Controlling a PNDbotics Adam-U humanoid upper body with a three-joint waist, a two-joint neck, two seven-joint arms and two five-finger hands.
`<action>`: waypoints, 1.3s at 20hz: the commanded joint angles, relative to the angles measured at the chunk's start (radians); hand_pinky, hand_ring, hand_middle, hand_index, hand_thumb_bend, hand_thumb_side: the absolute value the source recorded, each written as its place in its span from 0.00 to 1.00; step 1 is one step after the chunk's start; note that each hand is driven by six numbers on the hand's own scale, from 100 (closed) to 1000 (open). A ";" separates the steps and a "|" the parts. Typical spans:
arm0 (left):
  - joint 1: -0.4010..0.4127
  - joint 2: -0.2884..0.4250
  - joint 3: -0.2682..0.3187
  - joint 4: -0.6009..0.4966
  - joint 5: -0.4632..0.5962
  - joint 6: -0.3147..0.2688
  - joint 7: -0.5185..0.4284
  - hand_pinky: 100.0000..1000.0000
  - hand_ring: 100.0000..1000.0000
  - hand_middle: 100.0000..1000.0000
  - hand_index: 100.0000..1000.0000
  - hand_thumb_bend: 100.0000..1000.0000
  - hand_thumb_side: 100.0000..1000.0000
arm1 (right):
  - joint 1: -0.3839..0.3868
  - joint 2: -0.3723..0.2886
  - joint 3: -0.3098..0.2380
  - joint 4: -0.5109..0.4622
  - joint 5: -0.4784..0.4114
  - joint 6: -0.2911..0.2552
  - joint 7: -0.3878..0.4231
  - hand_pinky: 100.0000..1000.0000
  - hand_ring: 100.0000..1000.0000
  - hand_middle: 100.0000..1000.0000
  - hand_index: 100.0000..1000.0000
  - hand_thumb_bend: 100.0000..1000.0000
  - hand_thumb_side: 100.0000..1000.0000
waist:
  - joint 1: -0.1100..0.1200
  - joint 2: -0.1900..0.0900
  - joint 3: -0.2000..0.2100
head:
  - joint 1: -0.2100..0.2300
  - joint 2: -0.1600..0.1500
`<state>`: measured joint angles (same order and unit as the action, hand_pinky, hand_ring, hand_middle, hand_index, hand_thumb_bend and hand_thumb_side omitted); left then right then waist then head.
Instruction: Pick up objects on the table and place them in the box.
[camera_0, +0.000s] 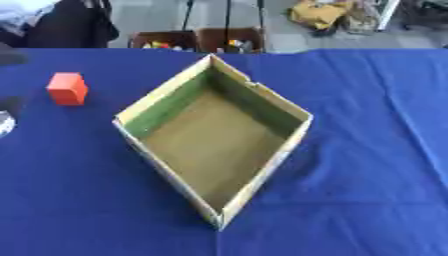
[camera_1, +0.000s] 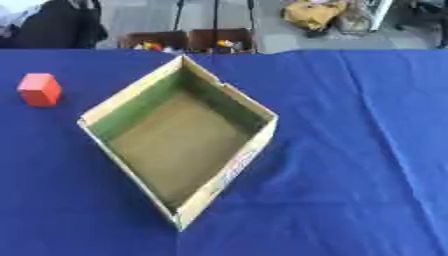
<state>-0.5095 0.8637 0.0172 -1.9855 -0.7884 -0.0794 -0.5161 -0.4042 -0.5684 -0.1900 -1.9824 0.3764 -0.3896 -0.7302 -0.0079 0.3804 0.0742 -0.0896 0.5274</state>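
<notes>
One orange block (camera_0: 67, 88) and an open cardboard box (camera_0: 262, 97) sit apart on blue tablecloth (camera_0: 367, 150); something shiny, too little of it in view to tell what, shows at the left edge.

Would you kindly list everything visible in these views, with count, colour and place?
box: one, tan cardboard, green on its inner walls, open and empty, mid-table, set cornerwise.
block: one, orange-red, on the cloth left of the box, apart from it.
cloth: one, blue, covering the table.
crates: two, brown, holding small coloured things, on the floor beyond the table's far edge.
shiny thing: one, at the left eye view's left edge; cannot tell what.
</notes>
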 joint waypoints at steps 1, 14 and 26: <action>-0.005 0.037 0.020 -0.015 -0.002 0.002 0.006 0.69 0.83 0.85 0.97 0.00 1.00 | -0.007 -0.026 -0.009 -0.018 -0.005 -0.002 -0.005 0.73 0.72 0.73 0.81 0.00 0.79 | 0.002 -0.029 0.000 | 0.001 -0.010; -0.001 0.034 0.031 -0.015 -0.019 0.022 0.025 0.69 0.82 0.85 0.97 0.00 1.00 | -0.006 -0.026 -0.009 -0.018 -0.005 -0.002 -0.005 0.73 0.72 0.73 0.81 0.00 0.79 | 0.003 -0.028 0.001 | 0.001 -0.013; -0.028 0.055 0.031 -0.015 -0.049 0.156 0.247 0.65 0.84 0.87 0.97 0.12 1.00 | -0.010 -0.029 -0.006 -0.018 -0.006 0.000 -0.001 0.73 0.72 0.73 0.80 0.00 0.79 | 0.009 -0.027 -0.006 | 0.003 -0.015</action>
<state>-0.5217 0.8734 0.0428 -1.9855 -0.8366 0.0676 -0.2905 -0.4043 -0.5684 -0.1902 -1.9824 0.3764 -0.3872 -0.7307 -0.0079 0.3804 0.0680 -0.0891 0.5252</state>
